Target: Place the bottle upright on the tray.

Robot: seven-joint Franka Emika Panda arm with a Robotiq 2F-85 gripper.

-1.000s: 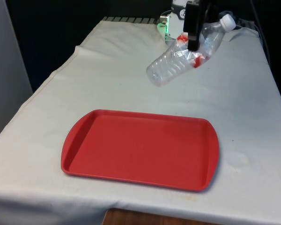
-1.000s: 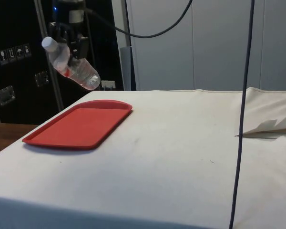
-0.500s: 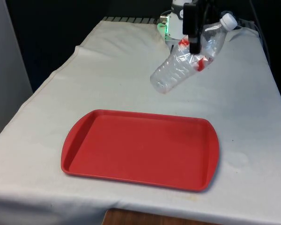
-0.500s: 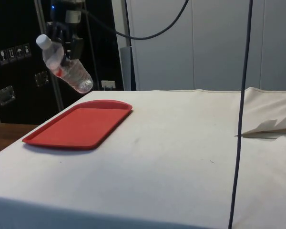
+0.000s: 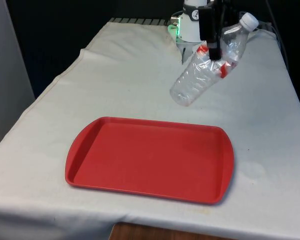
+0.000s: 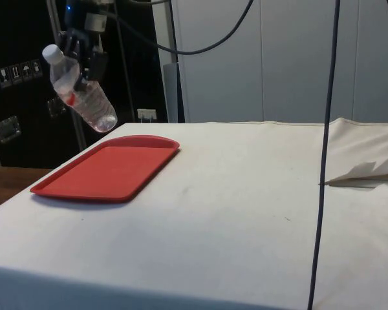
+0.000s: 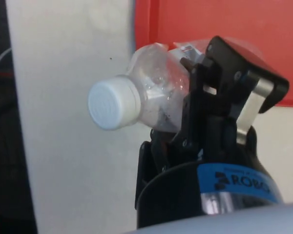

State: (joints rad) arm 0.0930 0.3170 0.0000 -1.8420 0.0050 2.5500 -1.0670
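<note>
The gripper (image 5: 213, 50) pinches the bottle (image 5: 206, 67) around its middle, tilted in mid-air, base hanging lowest for standing it; the tray (image 5: 150, 159) lies below and ahead.

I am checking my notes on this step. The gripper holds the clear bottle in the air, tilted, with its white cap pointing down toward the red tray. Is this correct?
Not quite: the white cap points up, away from the red tray; the base is the low end, as the front view shows. The rest holds: the gripper holds the clear bottle tilted in the air.
</note>
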